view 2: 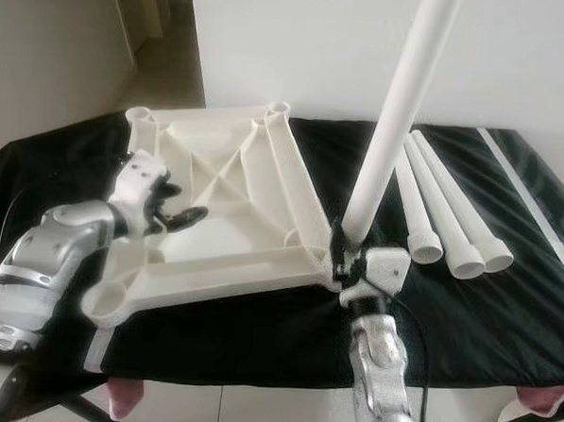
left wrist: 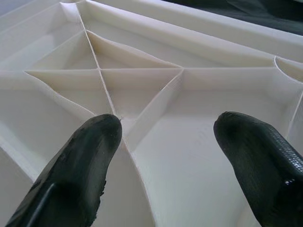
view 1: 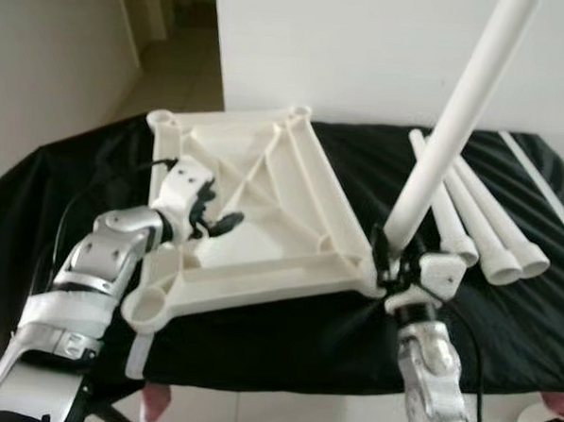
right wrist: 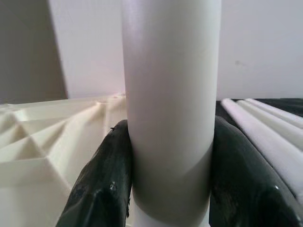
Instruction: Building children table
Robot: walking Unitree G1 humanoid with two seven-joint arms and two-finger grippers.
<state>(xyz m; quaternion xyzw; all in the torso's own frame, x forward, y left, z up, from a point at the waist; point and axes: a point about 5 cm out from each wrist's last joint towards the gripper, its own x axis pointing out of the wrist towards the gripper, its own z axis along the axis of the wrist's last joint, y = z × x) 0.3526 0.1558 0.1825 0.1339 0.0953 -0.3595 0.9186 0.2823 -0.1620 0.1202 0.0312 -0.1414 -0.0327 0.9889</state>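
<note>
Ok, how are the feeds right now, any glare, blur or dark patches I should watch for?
Head views: soft overall, the wall pale grey, but the raised leg stands out against it; the black cloth shows folds and creases. Left wrist view: the tabletop ribs are sharp, evenly lit, the fingers slightly soft. Right wrist view: the leg is close and blurred, shaded near the fingers.

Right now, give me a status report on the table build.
Right gripper clamped on upright table leg, at tabletop corner socket. Left gripper open over tabletop ribs. Three spare legs lie alongside, not blocking.
</note>
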